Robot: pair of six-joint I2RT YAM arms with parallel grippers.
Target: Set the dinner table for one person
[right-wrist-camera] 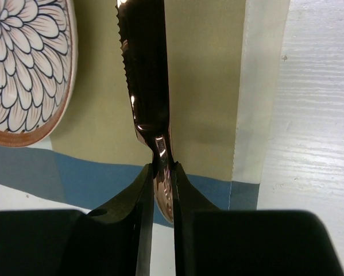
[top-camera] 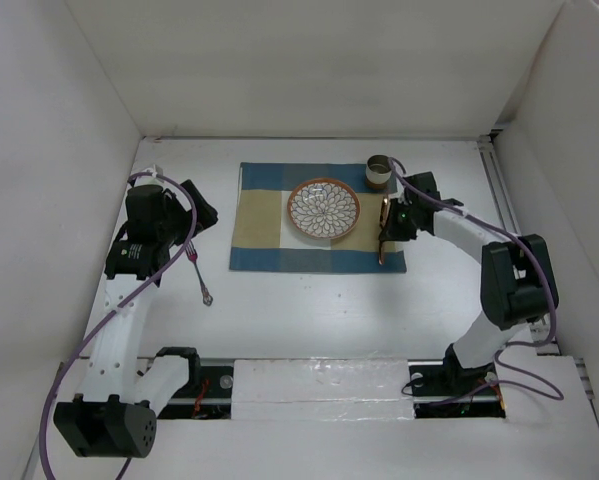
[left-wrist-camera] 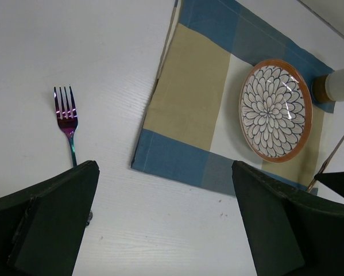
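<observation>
From above, the large flat white matte surface [top-camera: 309,320] runs between white wall panels. It is plain, unmarked and far wider than anything on it. Toward its far middle lies a blue-and-tan checked cloth placemat [top-camera: 264,230]. The mat carries a round petal-patterned plate with an orange rim [top-camera: 323,210] and a small pale cup [top-camera: 380,171] at its far right corner. A copper-coloured table knife [top-camera: 382,250] sits in the right jaws, just right of the plate. A slim iridescent purple fork [top-camera: 200,275] lies on the bare surface left of the mat.

In the left wrist view, the left jaws are spread wide and empty over the fork [left-wrist-camera: 66,118]. This thin, flat fork could skid on the smooth top if pinched off-centre.

In the right wrist view, the right jaws are clenched on the knife [right-wrist-camera: 146,75], its serrated edge facing the plate [right-wrist-camera: 28,69]. Released while tilted, it may tip against the rim.
</observation>
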